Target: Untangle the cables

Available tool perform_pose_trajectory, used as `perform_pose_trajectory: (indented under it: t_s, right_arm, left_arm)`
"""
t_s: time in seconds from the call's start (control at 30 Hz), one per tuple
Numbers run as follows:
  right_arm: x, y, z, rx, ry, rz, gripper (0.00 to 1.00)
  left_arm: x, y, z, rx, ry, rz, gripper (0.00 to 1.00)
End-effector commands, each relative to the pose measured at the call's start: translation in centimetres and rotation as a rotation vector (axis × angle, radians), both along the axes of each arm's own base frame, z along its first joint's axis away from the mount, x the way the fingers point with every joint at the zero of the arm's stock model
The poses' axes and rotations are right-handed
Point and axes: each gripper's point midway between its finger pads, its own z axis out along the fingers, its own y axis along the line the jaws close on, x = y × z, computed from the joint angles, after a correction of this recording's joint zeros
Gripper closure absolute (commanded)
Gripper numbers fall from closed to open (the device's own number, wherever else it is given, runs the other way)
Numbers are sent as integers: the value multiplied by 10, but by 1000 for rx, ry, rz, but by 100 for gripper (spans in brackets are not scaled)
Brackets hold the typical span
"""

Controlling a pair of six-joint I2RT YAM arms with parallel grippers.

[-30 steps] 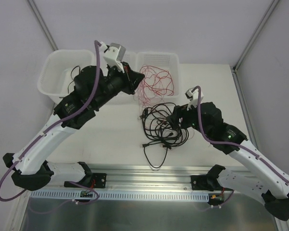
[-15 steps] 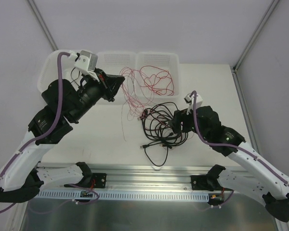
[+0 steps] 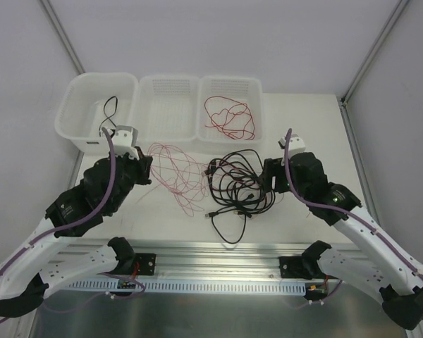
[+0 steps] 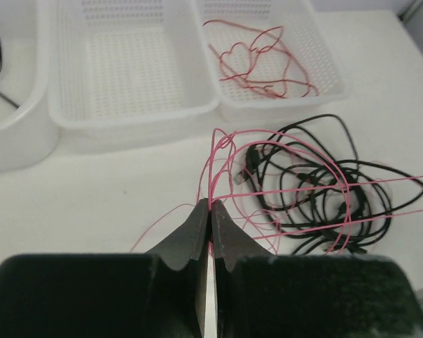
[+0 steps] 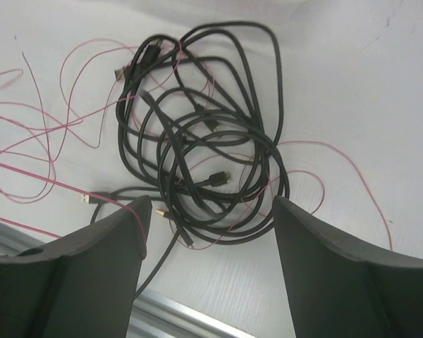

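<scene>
Pull limp pink wire (image 4: 212, 165) gently via left gripper (image 4: 210, 206) clamped on it; hold spread right gripper above springy black coil (image 5: 201, 127).

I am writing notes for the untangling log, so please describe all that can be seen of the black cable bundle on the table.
The black cable bundle is a loose tangle of thin, rubbery-looking black leads, coiled in overlapping loops, with small plug ends, one of them gold-tipped. It lies flat on the white table between the arms, with one long loop trailing toward the near edge. A fine pink wire threads through its coils. The right gripper hangs open above it, apparently not touching.
</scene>
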Motion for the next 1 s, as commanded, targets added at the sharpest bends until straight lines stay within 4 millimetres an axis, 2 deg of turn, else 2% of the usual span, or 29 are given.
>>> perform_pose_trajectory:
  t_s: [0.0,0.07,0.1,0.13,0.17,0.2,0.23,0.27,0.3,0.37,0.4,0.43,0.53,0.57,0.63,0.67,0.7,0.77,0.83,0.87,0.9,0.93,0.97]
  right_arm:
    - [-8,11,-16,-29,95,67,27]
    - [-9,25,-11,-52,80,114,28]
    - [-6,34,-8,-69,82,134,28]
    - [-6,39,-5,-93,71,161,28]
    - [-11,46,-4,-109,74,191,28]
    - [-13,55,3,-112,59,224,27]
    - [-16,59,7,-99,57,249,26]
    - [-28,76,13,-46,64,348,23]
    - [-35,84,19,-9,63,404,22]
    - [-56,109,41,125,32,568,20]
    - [-59,114,48,161,13,595,19]
    - [-60,117,59,201,-18,601,18]
    - [-57,117,76,227,-81,597,15]
    - [-61,120,84,258,-96,620,8]
    - [-63,127,99,315,-139,649,7]
    - [-60,130,97,312,-123,645,7]
    - [-57,131,104,304,-132,635,7]
    - [-40,125,83,200,-90,557,9]
    - [-26,127,54,117,-29,517,11]
    - [-21,124,41,71,1,487,13]
    - [-15,128,17,14,60,479,15]
    - [-14,128,9,-18,89,477,17]
    - [-11,131,-3,-47,118,474,24]
  left_arm:
    - [9,38,-30,61,23,215,100]
    - [15,49,-49,89,65,276,100]
    - [17,50,-68,112,109,275,100]
    - [19,52,-78,108,140,281,100]
    - [26,71,-93,110,189,359,100]
    - [27,66,-115,100,261,329,100]
    - [28,72,-122,84,285,348,100]
    - [31,77,-133,84,325,369,100]
    - [31,73,-142,78,349,355,100]
    - [33,59,-149,38,378,306,100]
    - [34,54,-153,26,387,288,100]
    - [37,48,-152,2,380,270,100]
    - [40,48,-154,-10,375,283,100]
    - [42,43,-153,-26,372,269,100]
    - [43,35,-158,-50,392,240,100]
    - [44,32,-162,-53,405,234,100]
    - [45,33,-163,-51,407,244,100]
    - [47,39,-161,-32,391,271,100]
    - [50,50,-151,4,346,304,100]
    - [50,54,-142,10,317,314,100]
    - [51,63,-131,26,287,348,100]
    - [51,69,-124,47,265,361,100]
    - [50,74,-116,56,245,378,100]
